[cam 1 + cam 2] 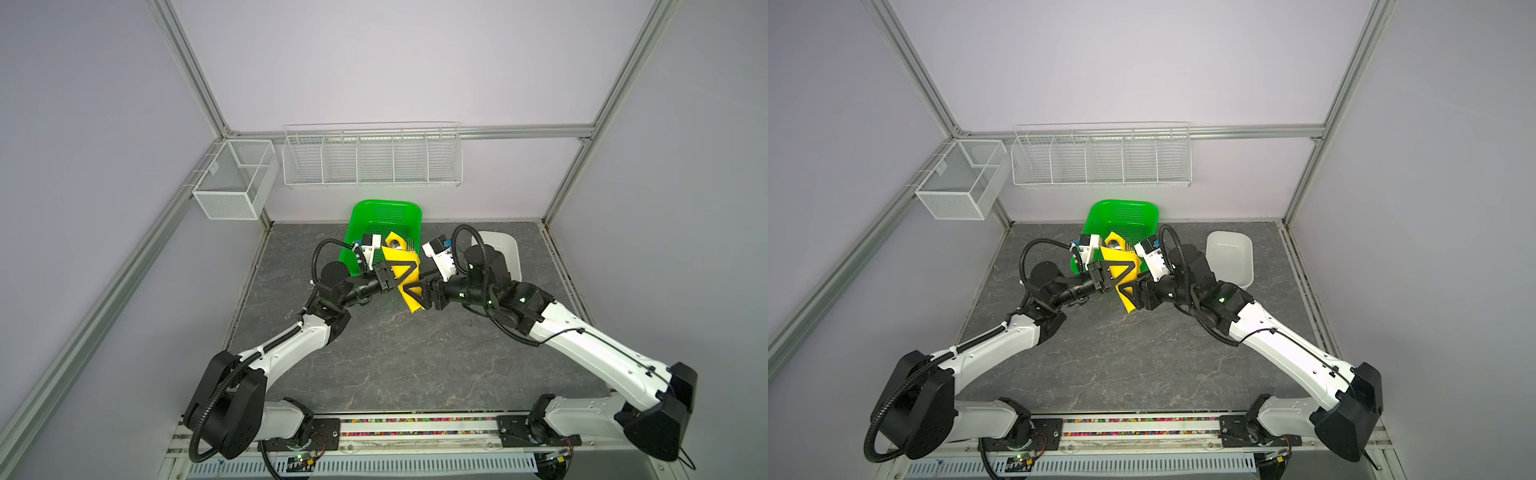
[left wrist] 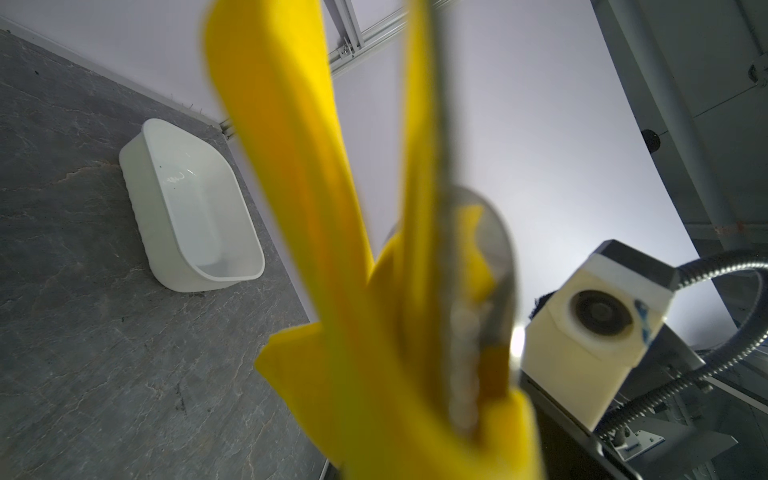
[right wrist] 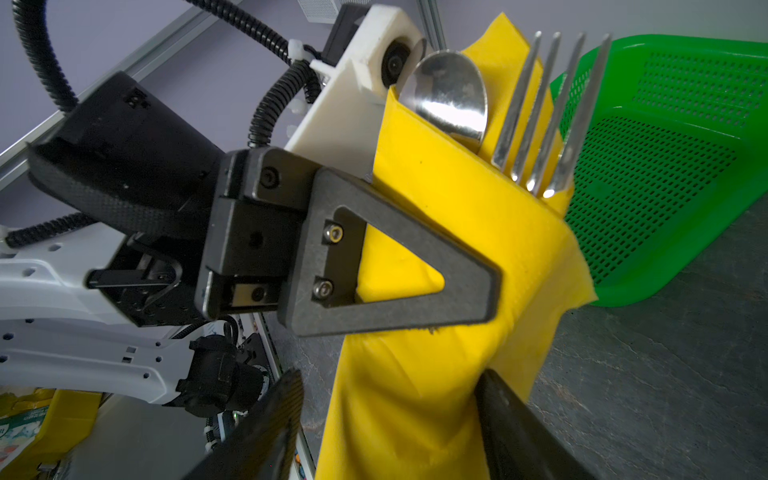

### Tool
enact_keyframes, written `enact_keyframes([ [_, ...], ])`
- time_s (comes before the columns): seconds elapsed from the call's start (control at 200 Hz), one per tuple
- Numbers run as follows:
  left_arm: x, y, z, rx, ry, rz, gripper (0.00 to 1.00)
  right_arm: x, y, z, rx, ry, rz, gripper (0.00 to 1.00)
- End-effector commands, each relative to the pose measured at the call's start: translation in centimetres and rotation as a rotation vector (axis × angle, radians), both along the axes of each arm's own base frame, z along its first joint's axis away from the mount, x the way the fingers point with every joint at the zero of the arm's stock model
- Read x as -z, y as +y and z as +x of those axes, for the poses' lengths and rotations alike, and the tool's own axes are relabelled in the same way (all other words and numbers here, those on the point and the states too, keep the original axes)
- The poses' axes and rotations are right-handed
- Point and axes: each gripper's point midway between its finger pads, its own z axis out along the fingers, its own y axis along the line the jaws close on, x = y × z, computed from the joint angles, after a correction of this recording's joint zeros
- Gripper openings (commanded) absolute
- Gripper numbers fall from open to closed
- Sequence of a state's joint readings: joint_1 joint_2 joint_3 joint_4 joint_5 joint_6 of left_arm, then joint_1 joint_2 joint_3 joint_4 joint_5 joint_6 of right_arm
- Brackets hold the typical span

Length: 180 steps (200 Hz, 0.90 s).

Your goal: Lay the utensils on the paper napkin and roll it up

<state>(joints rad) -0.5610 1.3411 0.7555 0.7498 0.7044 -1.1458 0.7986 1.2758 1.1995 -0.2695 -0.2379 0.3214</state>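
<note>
In a top view both my arms meet in front of the green basket (image 1: 374,212), with the paper napkin (image 1: 410,306) lifted clear of the table (image 1: 395,365) between them. My left claw (image 1: 411,266) is clamped on its upper half. My right claw (image 1: 409,293) sits lower on the roll. The utensils (image 1: 399,246) poke out of the far end, toward the basket. A white tub (image 1: 505,245) stands off to the right.

My left wrist view is mostly blurred yellow folds. The spoon (image 2: 494,232) shows through them, but my left claw itself does not appear.

My right wrist view is clearest. The spoon bowl and fork (image 3: 548,116) tines stand out of the wrap, and I cannot find the knife. My left claw pinches flat across the paper. My right claw's fingers (image 3: 523,436) stand apart around the loose tail. One touches the paper and the other is clear of it.

I judge the paper soft, thin and easy to tear. The steel is stiff, slick and far heavier, so it could slide out if the roll tips. I would grip mid-roll, through the paper onto the handles, never on the loose flap.
</note>
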Motion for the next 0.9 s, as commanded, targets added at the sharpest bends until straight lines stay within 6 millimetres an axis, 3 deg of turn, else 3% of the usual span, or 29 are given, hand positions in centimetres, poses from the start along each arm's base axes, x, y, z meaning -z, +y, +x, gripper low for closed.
enact_keyframes([
  [0.0, -4.0, 0.4, -0.6, 0.007, -0.103, -0.063, 0.0, -1.1, 0.9, -0.1, -0.031, -0.026, 0.035, 0.69],
  [0.46, -4.2, 0.5, -1.1, 0.023, -0.103, -0.074, 0.0, -1.2, 0.1, 0.4, 0.018, -0.051, 0.029, 0.72],
  [0.895, -4.6, 0.6, -1.4, 0.033, -0.101, -0.096, 0.0, -0.4, 1.2, -0.2, -0.05, -0.015, 0.039, 0.71],
])
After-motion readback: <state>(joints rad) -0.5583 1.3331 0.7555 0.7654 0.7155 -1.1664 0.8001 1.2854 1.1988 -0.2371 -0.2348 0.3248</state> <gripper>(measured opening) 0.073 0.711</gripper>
